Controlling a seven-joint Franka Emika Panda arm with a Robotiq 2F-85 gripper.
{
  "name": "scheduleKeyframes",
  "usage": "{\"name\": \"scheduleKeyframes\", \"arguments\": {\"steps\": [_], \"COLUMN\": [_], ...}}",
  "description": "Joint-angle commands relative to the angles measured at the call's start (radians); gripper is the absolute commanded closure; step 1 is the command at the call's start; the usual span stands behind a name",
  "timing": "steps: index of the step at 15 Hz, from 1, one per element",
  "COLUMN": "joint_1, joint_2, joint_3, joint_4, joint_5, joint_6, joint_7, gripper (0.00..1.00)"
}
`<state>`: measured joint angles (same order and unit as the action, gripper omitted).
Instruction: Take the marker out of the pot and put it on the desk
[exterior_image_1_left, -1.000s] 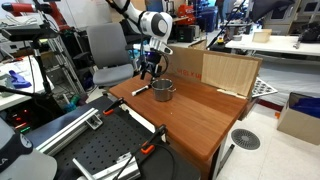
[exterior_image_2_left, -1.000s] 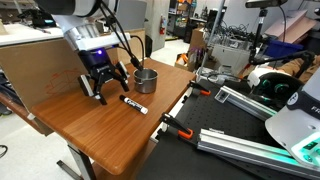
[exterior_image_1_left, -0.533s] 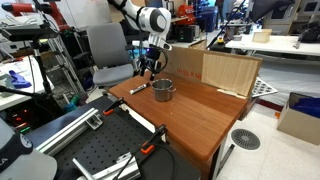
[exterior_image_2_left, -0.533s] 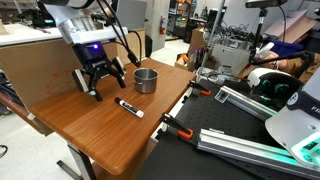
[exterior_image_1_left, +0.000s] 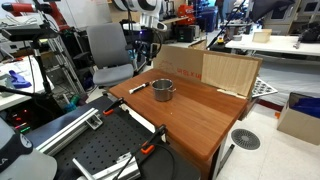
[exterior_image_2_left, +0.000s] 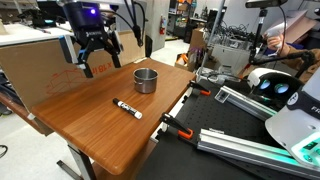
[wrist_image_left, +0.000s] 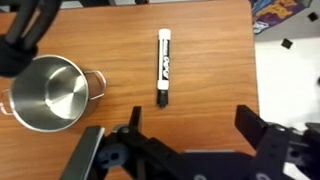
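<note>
The marker (wrist_image_left: 162, 66), dark with a white label and a lighter end, lies flat on the reddish-brown desk (wrist_image_left: 200, 110). It shows in both exterior views (exterior_image_1_left: 138, 88) (exterior_image_2_left: 127, 108). The grey metal pot (wrist_image_left: 48, 93) stands empty beside it, a little apart, and shows in both exterior views (exterior_image_1_left: 162, 90) (exterior_image_2_left: 146, 79). My gripper (wrist_image_left: 185, 125) is open and empty. It hangs well above the desk (exterior_image_2_left: 96, 54), over the part near the marker. In an exterior view it is up by the chair (exterior_image_1_left: 148, 35).
A cardboard box (exterior_image_1_left: 215, 68) stands along the desk's far side. A black perforated board (exterior_image_1_left: 95, 155) with clamps lies next to the desk. A grey office chair (exterior_image_1_left: 106, 52) stands behind the desk corner. A blue object (wrist_image_left: 285, 12) lies past the desk edge.
My gripper has risen straight up from just above the desk by the marker to a high position. The marker stays lying on the desk and the pot has not moved.
</note>
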<state>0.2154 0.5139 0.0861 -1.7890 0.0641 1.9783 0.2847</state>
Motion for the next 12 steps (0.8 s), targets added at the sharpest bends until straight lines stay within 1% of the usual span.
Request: {"name": "scheduleKeyframes", "arguments": {"steps": [1,2,3,5,12], "joint_1": [0.008,0.0,-0.001,-0.002,-0.002], "joint_2": [-0.172,-0.086,-0.122,-0.156,-0.157], "joint_3": [-0.002,0.004,0.005,0.007,0.006], "joint_4": [-0.222,-0.098,-0.143,-0.191,-0.203], "joint_5": [-0.001,-0.002,-0.003,-0.003,-0.003], "joint_6": [0.241,0.112,0.157,0.195,0.216], "joint_7": [0.036,0.01,0.017,0.021,0.023], "gripper": [0.0,0.0,0.0,0.0,0.0]}}
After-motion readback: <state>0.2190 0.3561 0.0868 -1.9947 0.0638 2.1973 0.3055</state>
